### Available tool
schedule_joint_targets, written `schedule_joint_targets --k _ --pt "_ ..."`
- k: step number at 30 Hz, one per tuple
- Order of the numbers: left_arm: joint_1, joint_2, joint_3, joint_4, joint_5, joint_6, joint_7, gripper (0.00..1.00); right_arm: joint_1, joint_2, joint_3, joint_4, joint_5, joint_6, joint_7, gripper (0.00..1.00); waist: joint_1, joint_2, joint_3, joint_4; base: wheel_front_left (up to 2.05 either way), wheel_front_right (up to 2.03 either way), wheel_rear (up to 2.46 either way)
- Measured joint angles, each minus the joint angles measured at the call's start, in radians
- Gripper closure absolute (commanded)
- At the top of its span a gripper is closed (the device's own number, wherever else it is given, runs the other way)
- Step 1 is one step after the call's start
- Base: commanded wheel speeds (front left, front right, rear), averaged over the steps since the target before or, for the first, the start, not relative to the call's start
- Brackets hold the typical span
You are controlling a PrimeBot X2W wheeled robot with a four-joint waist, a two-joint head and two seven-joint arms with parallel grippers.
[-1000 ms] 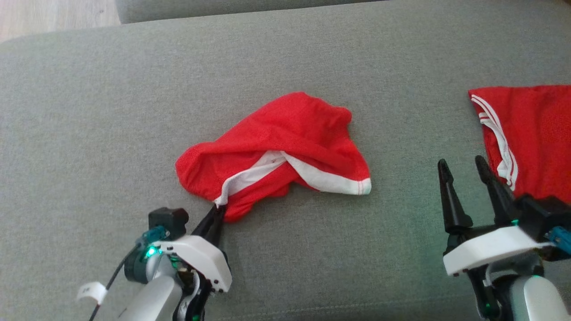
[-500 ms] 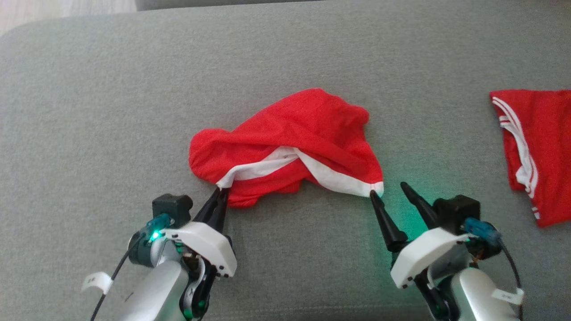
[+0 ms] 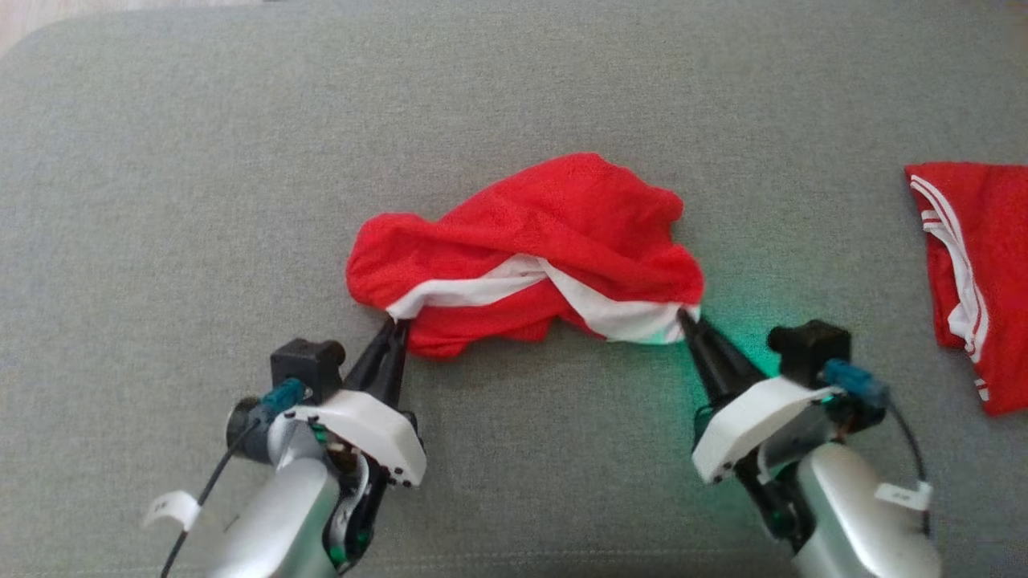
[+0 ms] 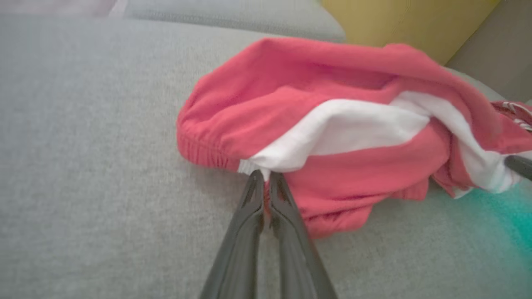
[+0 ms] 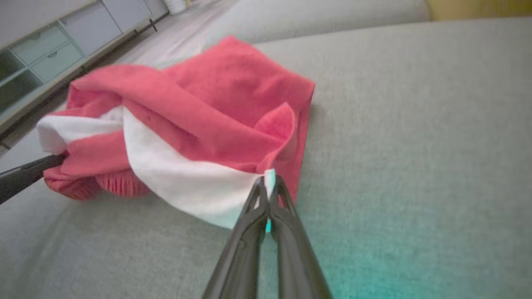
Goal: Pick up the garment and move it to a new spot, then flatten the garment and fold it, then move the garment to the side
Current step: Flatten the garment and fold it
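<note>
- Your red garment (image 3: 554,233) with the white band (image 3: 474,291) lies bunched in the middle of the grey sofa seat (image 3: 161,201).
- Your left gripper (image 3: 397,327) is clamped on the white band's left end, at the garment's near edge.
- Your right gripper (image 3: 685,317) is pinched onto the band's right corner.
- A second red garment (image 3: 976,265) lies well apart on your right.
</note>
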Motion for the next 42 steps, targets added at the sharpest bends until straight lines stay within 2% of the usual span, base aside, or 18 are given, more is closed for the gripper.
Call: schedule_joint_targets --k 5,11,20,23,28,34,38,42 --pt "-0.007 0.043 0.012 -0.093 0.044 0.026 -0.008 1.0 -0.003 -0.04 -0.047 -0.108 0.012 0.0 -0.034 1.0 0.0 0.0 -0.014 -0.006 0.0 0.0 0.0" --pt "-0.044 0.127 0.028 -0.26 0.095 0.052 -0.001 1.0 -0.032 -0.076 -0.127 -0.327 0.018 0.0 -0.039 1.0 0.0 0.0 -0.051 -0.015 0.0 0.0 0.0" --pt "-0.178 0.242 0.06 -0.566 0.162 0.076 0.132 1.0 -0.156 -0.14 -0.273 -0.694 -0.025 0.0 0.04 1.0 0.0 0.0 -0.114 -0.024 0.0 0.0 0.0" --pt "-0.203 0.256 0.071 -0.637 0.164 0.084 0.164 1.0 -0.173 -0.154 -0.308 -0.753 -0.026 0.0 0.076 1.0 0.0 0.0 -0.129 -0.027 0.0 0.0 0.0" --pt "-0.209 0.266 0.095 -0.71 0.146 0.093 0.196 1.0 -0.177 -0.154 -0.332 -0.795 -0.032 0.0 0.119 1.0 0.0 0.0 -0.15 -0.033 0.0 0.0 0.0" --pt "-0.209 0.261 0.095 -0.711 0.108 0.095 0.214 1.0 -0.181 -0.153 -0.331 -0.78 -0.008 0.0 0.144 1.0 0.0 0.0 -0.155 -0.035 0.0 0.0 0.0" --pt "-0.253 0.238 0.093 -0.649 0.086 0.072 0.213 1.0 -0.226 -0.153 -0.33 -0.715 0.015 0.0 0.145 1.0 0.0 0.0 -0.135 -0.033 0.0 0.0 0.0" --pt "-0.381 0.193 0.095 -0.515 0.069 0.036 0.185 1.0 -0.36 -0.158 -0.305 -0.604 0.046 0.0 0.138 1.0 0.0 0.0 -0.101 -0.03 0.0 0.0 0.0"
